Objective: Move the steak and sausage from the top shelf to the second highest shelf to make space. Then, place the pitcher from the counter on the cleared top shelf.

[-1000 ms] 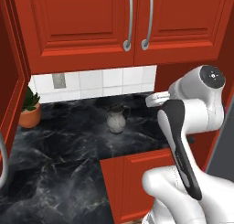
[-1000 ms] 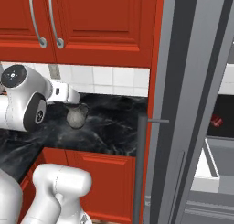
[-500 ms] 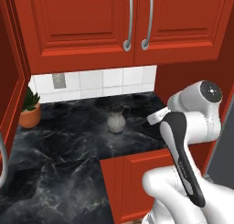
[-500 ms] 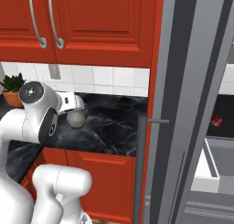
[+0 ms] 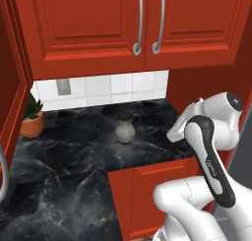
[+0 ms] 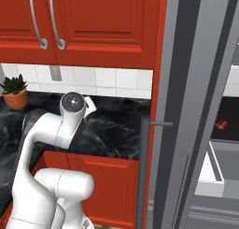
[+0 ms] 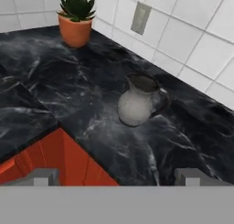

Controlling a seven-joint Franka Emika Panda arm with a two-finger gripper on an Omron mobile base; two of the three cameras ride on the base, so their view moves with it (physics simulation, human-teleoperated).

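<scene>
The pitcher (image 7: 137, 104) stood upright mid-frame on the black surface (image 7: 68, 90); the gripper (image 7: 116, 175), jaws spread wide, grasped nothing.

A home kitchen: red panelled wall cabinets (image 5: 138, 28) with curved metal handles (image 5: 139, 23) hang above a glossy black marble countertop (image 5: 74, 141) veined in white, backed by white square wall tiles (image 5: 113, 87) with a grey socket plate (image 7: 140, 17). A potted green plant in a terracotta pot (image 7: 76, 19) stands at the tiles.
</scene>
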